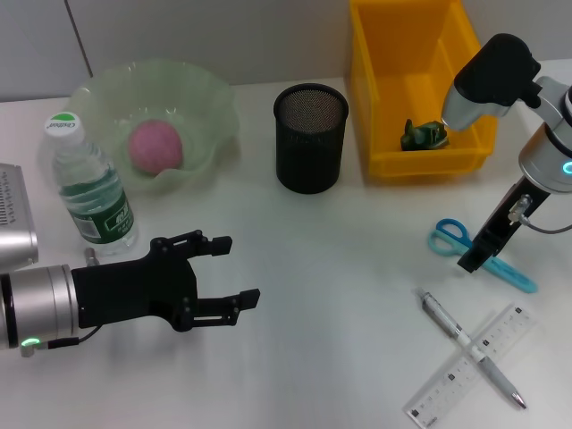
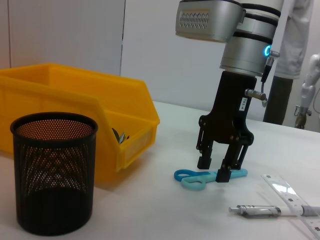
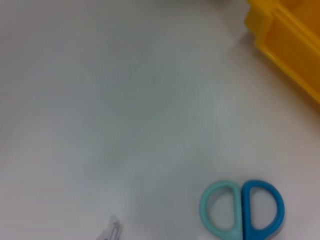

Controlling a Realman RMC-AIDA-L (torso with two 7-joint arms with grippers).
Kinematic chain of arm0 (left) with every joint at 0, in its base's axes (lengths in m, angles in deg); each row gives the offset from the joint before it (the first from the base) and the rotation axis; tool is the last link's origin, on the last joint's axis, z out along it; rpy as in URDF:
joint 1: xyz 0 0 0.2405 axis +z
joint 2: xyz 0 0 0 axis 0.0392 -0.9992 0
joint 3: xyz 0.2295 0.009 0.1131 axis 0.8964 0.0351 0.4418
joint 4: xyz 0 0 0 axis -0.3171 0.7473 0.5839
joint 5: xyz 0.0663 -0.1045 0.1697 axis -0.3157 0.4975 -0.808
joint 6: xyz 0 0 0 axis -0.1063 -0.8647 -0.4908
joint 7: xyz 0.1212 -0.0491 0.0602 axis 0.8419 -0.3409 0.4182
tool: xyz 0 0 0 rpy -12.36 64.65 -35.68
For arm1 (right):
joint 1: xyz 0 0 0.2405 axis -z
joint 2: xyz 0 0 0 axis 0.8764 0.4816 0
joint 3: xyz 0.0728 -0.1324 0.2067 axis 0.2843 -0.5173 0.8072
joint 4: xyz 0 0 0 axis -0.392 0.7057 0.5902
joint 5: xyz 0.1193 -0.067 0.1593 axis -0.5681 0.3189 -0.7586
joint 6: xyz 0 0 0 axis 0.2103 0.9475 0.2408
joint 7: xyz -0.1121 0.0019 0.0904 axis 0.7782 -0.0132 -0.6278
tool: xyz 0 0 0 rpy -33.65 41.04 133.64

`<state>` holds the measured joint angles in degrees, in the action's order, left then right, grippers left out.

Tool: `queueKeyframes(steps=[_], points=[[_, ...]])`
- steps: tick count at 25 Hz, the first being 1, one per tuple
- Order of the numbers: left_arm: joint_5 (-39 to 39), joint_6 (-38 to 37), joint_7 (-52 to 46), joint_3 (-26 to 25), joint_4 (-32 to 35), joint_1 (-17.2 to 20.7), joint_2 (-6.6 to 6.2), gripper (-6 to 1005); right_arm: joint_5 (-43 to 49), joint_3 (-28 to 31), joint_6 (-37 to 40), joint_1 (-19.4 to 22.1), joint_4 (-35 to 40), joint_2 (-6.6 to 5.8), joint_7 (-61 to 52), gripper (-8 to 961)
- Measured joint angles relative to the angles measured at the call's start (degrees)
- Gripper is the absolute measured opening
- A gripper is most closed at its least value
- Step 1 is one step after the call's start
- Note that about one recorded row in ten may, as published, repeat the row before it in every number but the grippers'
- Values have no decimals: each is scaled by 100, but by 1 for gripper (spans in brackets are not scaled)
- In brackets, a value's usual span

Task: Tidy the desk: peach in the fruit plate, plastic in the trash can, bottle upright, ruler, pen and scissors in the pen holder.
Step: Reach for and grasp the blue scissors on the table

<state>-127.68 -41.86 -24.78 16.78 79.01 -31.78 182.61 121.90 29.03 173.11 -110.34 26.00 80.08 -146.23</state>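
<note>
The right pincer point(image 2: 216, 170) stood narrowly open astride the scissors point(image 1: 483, 253), tips at the bench point(image 1: 340, 268). Closing on flat blades, it could slip or skid them aside. The left pincer point(image 1: 237, 273) hung wide open, empty, beside the upright bottle point(image 1: 89, 188).

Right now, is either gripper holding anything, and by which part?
Nothing held yet. The right gripper is open, fingers straddling the scissors near the blades, which lie flat on the desk. The left gripper is open and empty near the bottle.
</note>
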Motion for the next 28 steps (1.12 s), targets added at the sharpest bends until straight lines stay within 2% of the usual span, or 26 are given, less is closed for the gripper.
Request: queueKeyframes(steps=[2, 14, 24, 28], points=[[14, 0, 0, 0, 0, 0, 0, 861, 1, 24, -1, 0, 0, -6, -5, 515], [30, 0, 0, 0, -60, -17, 0, 861, 55, 29, -83, 50, -13, -6, -29, 494], [31, 0, 0, 0, -70, -24, 0, 861, 58, 29, -89, 62, -9, 2, -41, 412], [30, 0, 3, 0, -71, -34, 0, 861, 55, 29, -113, 62, -8, 17, -41, 411]])
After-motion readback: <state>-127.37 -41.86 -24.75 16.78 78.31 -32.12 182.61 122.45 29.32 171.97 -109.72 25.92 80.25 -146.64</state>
